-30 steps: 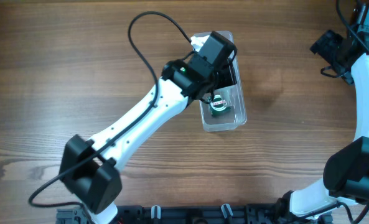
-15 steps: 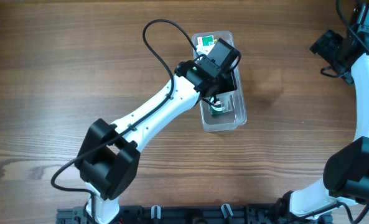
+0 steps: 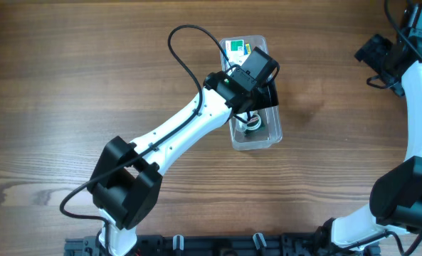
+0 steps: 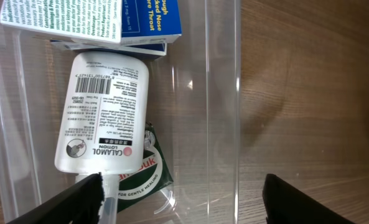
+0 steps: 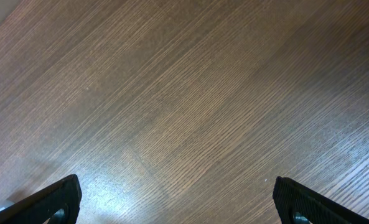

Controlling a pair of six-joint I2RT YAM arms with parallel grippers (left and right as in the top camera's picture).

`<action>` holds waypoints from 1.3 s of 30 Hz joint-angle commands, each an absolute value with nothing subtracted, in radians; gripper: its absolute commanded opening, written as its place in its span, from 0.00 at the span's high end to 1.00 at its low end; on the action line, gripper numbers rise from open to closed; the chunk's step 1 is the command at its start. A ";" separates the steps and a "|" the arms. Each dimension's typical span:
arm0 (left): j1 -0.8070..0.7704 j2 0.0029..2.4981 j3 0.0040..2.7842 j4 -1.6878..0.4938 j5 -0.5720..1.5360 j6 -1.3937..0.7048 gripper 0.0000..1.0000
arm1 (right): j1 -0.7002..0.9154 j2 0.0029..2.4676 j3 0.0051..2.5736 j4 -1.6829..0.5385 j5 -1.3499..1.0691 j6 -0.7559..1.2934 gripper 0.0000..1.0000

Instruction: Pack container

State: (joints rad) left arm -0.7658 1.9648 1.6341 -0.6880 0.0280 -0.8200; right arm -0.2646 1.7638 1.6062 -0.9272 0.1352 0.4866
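The container [image 3: 264,139] is a clear plastic tub at the table's middle. In the left wrist view its wall [image 4: 224,93] is plain. Inside lie a white calamine lotion bottle [image 4: 103,112], a blue and white medicine box [image 4: 109,22] and a green and white packet [image 4: 152,167]. A green and white box [image 3: 235,48] shows at its far end. My left gripper [image 3: 259,75] hangs over the tub, open and empty [image 4: 184,205], one finger by the bottle's cap, the other outside the wall. My right gripper [image 3: 378,60] is open and empty over bare wood [image 5: 181,205] at the far right.
The wooden table [image 3: 90,85] surrounds the tub. A black cable [image 3: 186,43] loops from the left arm beside the tub's far end. A black rail [image 3: 218,245] runs along the near edge.
My left gripper has shifted slightly right and nearer along the tub, uncovering the green and white box at its far end. The right arm has not moved.
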 commanded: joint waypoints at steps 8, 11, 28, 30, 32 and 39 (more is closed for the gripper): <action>-0.758 1.803 1.656 -0.742 0.052 -0.732 0.09 | -0.259 1.777 1.600 -0.927 0.134 0.498 0.00; -0.746 1.720 1.656 -0.789 0.052 -0.682 0.00 | -0.259 1.777 1.600 -0.927 0.134 0.498 0.00; -0.469 1.298 1.655 -1.466 -0.084 -0.606 0.00 | -0.259 1.777 1.600 -0.927 0.134 0.498 0.00; -0.466 1.230 1.653 -1.482 -0.084 -0.606 0.00 | -0.259 1.777 1.600 -0.927 0.133 0.498 0.00; -0.467 1.156 1.652 -1.473 -0.084 -0.612 0.00 | -0.259 1.777 1.600 -0.927 0.133 0.498 0.00; -0.467 0.986 1.652 -1.509 -0.080 -0.613 0.00 | -0.259 1.777 1.600 -0.927 0.134 0.498 0.00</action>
